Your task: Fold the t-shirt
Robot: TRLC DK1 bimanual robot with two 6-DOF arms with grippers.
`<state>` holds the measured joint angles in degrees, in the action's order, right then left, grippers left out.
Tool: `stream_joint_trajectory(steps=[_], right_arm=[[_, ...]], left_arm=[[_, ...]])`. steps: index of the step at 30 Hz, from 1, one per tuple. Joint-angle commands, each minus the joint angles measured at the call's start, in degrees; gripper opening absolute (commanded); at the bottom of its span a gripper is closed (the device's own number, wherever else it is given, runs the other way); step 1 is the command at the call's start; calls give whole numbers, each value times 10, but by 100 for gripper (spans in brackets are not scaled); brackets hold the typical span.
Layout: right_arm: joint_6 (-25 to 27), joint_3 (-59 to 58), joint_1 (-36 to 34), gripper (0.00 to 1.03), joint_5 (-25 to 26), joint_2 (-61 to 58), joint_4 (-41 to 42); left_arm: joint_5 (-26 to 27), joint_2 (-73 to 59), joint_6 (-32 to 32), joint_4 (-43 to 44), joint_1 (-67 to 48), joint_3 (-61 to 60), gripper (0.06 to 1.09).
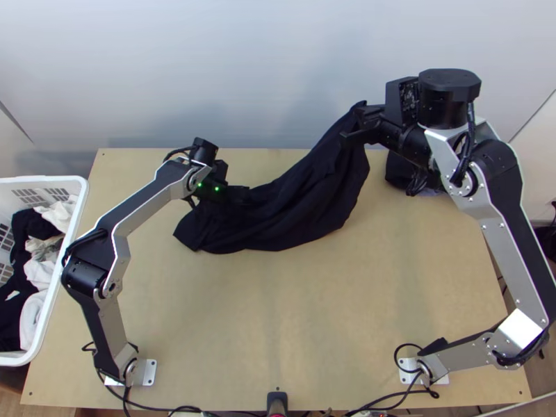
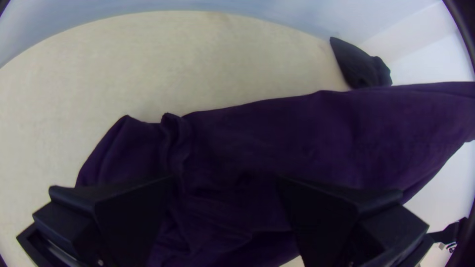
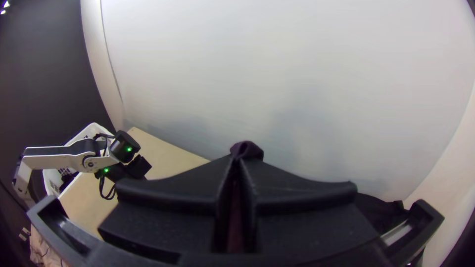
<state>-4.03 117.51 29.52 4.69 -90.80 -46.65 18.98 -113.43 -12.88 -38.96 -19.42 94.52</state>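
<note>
One dark t-shirt [image 1: 306, 201], slung aslant in top view; right wrist view: tuft clenched in right tool [image 1: 356, 125]; left tool [image 1: 244, 195] parted wide at lower end.

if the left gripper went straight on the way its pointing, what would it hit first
Probably the dark t-shirt: its rumpled cloth lies ahead of the left gripper, whose fingers are apart. How close, or whether they touch, is unclear.

The black t-shirt [image 1: 299, 212] hangs creased and unfolded, bunched near the top view's centre-left, one end raised toward the upper right.
</note>
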Motion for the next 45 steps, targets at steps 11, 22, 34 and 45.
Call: stream_joint_trajectory(steps=[11, 22, 34, 45], right_arm=[[2, -7, -6, 3, 0, -3, 0], [1, -13, -10, 3, 0, -3, 1], [-1, -4, -32, 3, 0, 19, 1], [-11, 89, -76, 3, 36, 53, 60]], left_arm=[[7, -8, 18, -23, -6, -11, 10], [3, 47, 5, -61, 7, 44, 10], [3, 168, -8, -161, 59, 181, 10], [6, 248, -53, -196, 162, 349, 10]])
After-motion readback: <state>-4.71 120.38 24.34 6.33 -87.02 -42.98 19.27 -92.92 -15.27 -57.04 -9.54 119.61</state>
